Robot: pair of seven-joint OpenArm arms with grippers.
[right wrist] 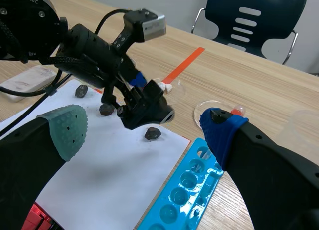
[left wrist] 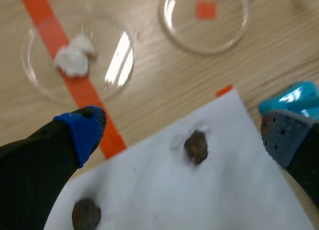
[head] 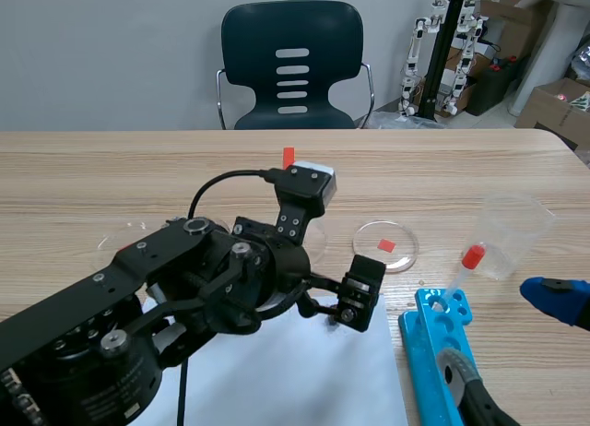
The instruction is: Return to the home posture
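The left arm [head: 138, 292] comes in low from its side and reaches past the table's middle. Its wrist is bent down, so the left gripper [left wrist: 185, 133] hangs over the white paper [left wrist: 209, 200]. Its fingers stand wide apart with nothing held, and one dark lump [left wrist: 196, 146] lies on the sheet between them. The right gripper [right wrist: 144, 123] sits raised on its own side above the blue rack [right wrist: 187, 190], also spread wide and empty.

The left wrist view shows what lies ahead of that gripper: a white clump [left wrist: 74, 59] in a clear dish [left wrist: 35, 78] set over the orange tape [left wrist: 42, 18]. The right wrist view takes in the left arm from the side and shows three of the dark lumps on the paper. The scene view adds a clear cup [head: 509, 232] and a red-capped tube [head: 466, 265] leaning in the rack's far end.
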